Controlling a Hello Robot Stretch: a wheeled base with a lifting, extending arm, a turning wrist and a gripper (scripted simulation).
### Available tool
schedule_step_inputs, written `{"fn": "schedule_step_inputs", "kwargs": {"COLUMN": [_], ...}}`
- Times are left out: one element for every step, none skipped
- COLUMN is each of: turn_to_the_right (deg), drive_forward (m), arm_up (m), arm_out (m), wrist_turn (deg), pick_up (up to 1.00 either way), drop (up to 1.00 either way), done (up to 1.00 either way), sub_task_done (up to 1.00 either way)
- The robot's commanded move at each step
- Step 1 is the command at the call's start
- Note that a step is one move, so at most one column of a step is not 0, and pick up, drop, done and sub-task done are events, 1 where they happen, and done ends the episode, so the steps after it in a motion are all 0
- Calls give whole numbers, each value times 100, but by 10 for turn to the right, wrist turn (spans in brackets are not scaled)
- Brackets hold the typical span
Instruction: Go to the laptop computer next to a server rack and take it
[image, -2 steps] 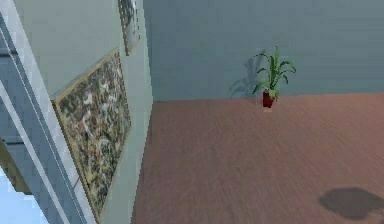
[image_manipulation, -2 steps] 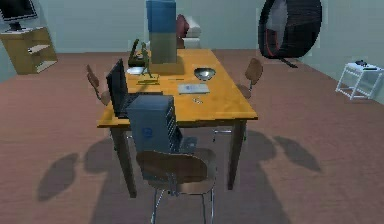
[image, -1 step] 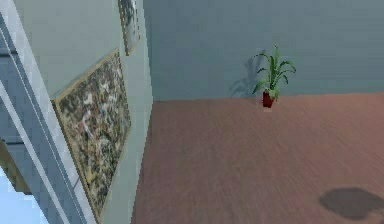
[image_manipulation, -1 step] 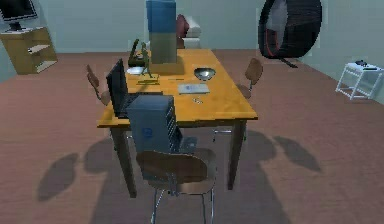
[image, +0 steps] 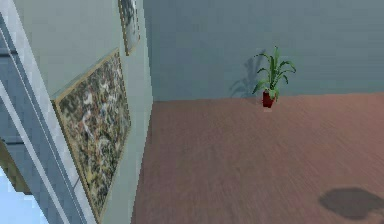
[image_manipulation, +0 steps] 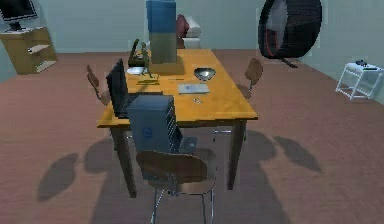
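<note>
Pincer: its state cannot be told from these views, nor what it touches.
Arm: pose cannot be told.
Landmark: wooden table (image_manipulation: 215, 105), orange-brown top on dark brown legs, mid-room on a reddish-brown floor in the arm side view.
Laptop: dark laptop (image_manipulation: 118, 87) with its lid raised, on the table's left edge, towards the near end.
Server rack: grey-blue boxy unit (image_manipulation: 154, 120) at the table's near edge, just beside the laptop on its near side. Whether the two touch cannot be told.
Also on the table: tall blue box (image_manipulation: 163, 28) at the far end; dark lamp-like shape (image_manipulation: 136, 52) at the far left corner; small grey bowl (image_manipulation: 204, 73) near the middle; flat pale item (image_manipulation: 194, 88) just nearer than the bowl.
In the way: brown chair (image_manipulation: 176, 170) pulled up at the table's near end, right in front of the rack. Another chair (image_manipulation: 97, 83) at the table's left side, beside the laptop; a third chair (image_manipulation: 252, 74) at the right side.
Beyond the table: wooden shelf (image_manipulation: 32, 50) far left; big dark round object (image_manipulation: 290, 28) far right; small white stand (image_manipulation: 360, 78) well to the right.
Forward view: potted plant (image: 272, 75) in a red pot against a blue-grey wall; busy-patterned painting (image: 95, 128) on the wall at the view's left.
</note>
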Motion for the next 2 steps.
{"fn": "schedule_step_inputs", "kwargs": {"turn_to_the_right": [0, 0], "drive_forward": [0, 0], "arm_up": [0, 0], "arm_out": [46, 0], "wrist_turn": [0, 450], "pick_up": [0, 0], "drop": [0, 0], "done": [0, 0], "sub_task_done": [0, 0]}}
